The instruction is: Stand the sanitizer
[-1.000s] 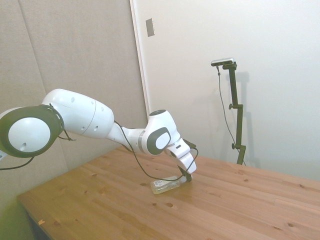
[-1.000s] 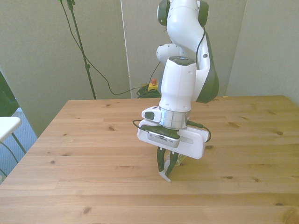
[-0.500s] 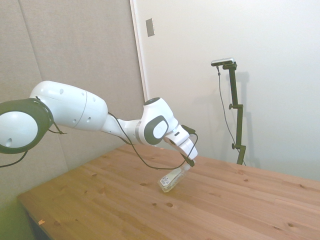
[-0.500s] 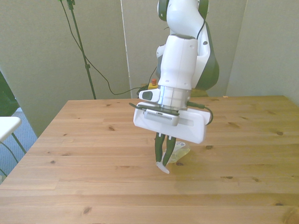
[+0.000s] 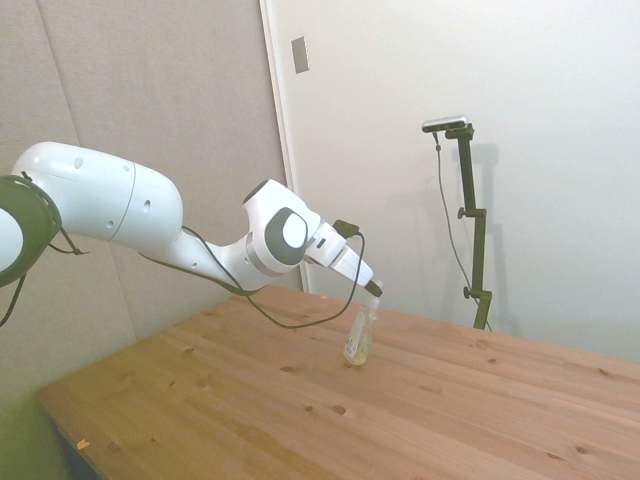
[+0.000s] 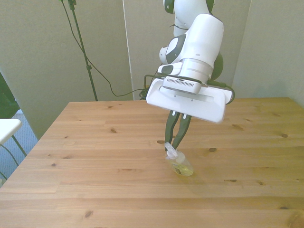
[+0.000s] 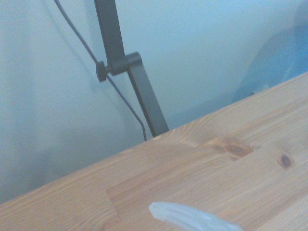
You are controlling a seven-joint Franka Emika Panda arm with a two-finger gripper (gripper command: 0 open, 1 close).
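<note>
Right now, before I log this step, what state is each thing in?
sanitizer: nearly upright, slightly tilted, base on the table, nozzle end held.
pincer: shut on the sanitizer's nozzle end.
table: bears the sanitizer's base.

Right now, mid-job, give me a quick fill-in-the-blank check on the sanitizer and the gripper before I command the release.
1. The gripper is shut on the sanitizer's white ____ top.
2. The sanitizer is nearly upright, with its ____ resting on the table.
3. The liquid in the bottle looks pale ____.
4. In the side view, the arm reaches in from the picture's ____.

Missing words: pump; base; yellow; left
</note>
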